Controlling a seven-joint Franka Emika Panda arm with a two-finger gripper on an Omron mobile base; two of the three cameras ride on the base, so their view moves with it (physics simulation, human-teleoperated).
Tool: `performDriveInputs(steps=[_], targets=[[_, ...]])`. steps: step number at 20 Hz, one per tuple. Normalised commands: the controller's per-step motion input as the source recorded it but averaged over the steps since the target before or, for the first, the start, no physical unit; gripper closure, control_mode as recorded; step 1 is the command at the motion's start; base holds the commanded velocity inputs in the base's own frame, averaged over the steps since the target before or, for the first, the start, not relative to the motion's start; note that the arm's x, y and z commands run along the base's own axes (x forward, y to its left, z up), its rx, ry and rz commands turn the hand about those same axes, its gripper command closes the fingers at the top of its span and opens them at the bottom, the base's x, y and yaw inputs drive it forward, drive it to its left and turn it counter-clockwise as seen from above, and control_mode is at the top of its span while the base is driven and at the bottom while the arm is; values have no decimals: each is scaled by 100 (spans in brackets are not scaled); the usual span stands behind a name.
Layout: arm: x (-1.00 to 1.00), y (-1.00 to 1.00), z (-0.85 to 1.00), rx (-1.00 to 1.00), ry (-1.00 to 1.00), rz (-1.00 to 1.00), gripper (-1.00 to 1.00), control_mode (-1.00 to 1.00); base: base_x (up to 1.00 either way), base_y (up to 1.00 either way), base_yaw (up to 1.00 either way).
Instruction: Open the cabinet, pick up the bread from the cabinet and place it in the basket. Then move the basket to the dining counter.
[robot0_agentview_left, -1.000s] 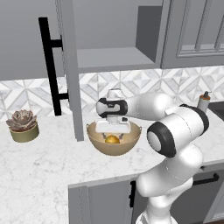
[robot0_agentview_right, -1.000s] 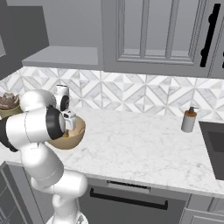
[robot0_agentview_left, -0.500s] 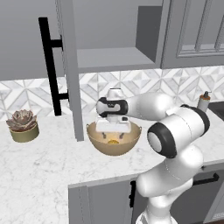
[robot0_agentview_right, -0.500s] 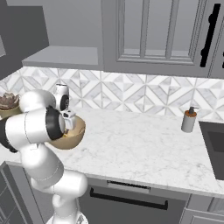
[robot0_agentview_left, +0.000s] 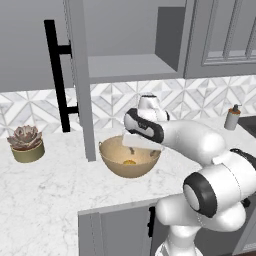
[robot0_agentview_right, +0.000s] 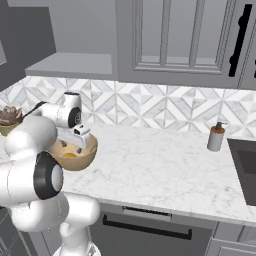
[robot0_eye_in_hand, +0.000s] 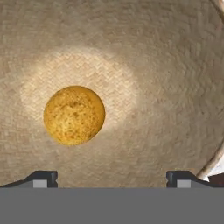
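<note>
While poised over basket (robot0_agentview_left: 129, 159) on marble worktop (robot0_agentview_left: 45, 200): gripper (robot0_agentview_left: 136, 145), cabinet (robot0_agentview_left: 80, 75) door ajar | right base: bread (robot0_agentview_right: 70, 155) in basket | hand: fingertips (robot0_eye_in_hand: 43, 178) spread wide, empty; bread resting on basket floor, apart from them.

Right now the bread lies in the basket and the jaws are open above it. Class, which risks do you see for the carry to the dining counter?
1. The gripper hangs inside the basket, so lifting out could catch the rim.
2. The bread lies loose on the curved bottom and may roll when carried.
3. The open cabinet door stands close beside the basket, inviting a collision.
</note>
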Motion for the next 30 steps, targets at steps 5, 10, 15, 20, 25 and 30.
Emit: performDriveInputs(steps=[5,10,15,20,25,30], targets=[[-45,-46,49,-1,-15,-12,-100,-100,0,0,0],[-6,-33,4,-4,-5,-12,-100,-100,0,0,0],[3,-10,-2,0,-1,-9,-100,-100,0,0,0],[46,0,0,0,0,-7,-100,-100,0,0,0],[59,0,-1,-1,1,-6,-100,-100,0,0,0],[14,-1,-23,-1,0,-2,-100,-100,0,0,0]])
